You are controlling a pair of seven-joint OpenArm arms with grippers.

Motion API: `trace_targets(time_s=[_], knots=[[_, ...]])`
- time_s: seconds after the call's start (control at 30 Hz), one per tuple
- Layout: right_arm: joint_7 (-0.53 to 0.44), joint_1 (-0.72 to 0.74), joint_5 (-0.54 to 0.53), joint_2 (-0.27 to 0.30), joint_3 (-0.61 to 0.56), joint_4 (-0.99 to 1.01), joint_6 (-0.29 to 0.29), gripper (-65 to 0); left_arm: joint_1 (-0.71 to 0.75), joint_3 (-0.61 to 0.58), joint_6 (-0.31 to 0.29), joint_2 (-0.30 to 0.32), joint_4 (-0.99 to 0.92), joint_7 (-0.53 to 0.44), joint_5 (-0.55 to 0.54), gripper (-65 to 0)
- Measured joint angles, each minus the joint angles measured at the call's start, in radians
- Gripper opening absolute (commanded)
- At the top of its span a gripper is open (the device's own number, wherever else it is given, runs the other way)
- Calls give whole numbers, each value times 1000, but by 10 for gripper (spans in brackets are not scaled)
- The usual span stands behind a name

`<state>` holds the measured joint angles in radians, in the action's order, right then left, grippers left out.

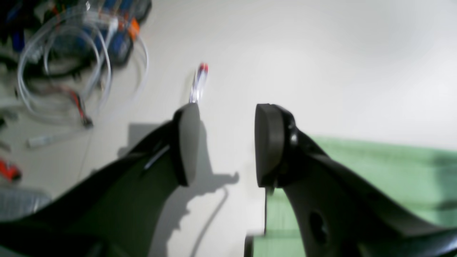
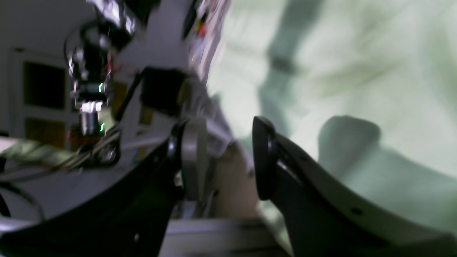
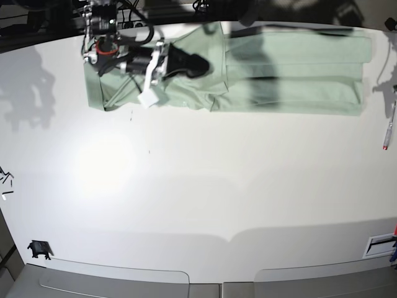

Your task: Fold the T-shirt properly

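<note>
The T-shirt (image 3: 291, 77) lies in a long band along the worktop's (image 3: 198, 186) far edge. It's soft, light, floppy stuff, so pinch edges or corners. Both the left pincer (image 1: 225, 142) and right pincer (image 2: 228, 157) gape, holding nothing.

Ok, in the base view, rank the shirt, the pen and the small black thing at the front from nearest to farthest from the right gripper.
1. Shirt, directly beneath the right gripper, at the back.
2. Pen, far right of the view.
3. Small black thing, front left corner.
</note>
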<state>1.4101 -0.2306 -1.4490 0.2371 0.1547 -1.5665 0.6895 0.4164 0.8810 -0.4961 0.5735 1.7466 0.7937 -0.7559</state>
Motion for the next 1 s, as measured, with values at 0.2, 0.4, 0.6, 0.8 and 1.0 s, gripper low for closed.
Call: trace_targets(time_s=[0.2,0.4,0.6,0.8,1.0], knots=[[4,108,3,-5,303,0,0,-444,100,-1,7,-20,0,-16,-5,-304],[-64,220,378,10,533,0,3,-444,109,-4,2,-101,-146,-102,-1,-304],[-132,231,483,84,552,0,3,-444,78,-2,-109,-100,-392,-113,-81,-304],[-170,231,557,95,548,0,3,-444,41,-3,-167,-100,-530,-85,-161,-304],[-169,230,559,95,548,0,3,-444,43,-2,-167,-100,-530,-80,-166,-304]])
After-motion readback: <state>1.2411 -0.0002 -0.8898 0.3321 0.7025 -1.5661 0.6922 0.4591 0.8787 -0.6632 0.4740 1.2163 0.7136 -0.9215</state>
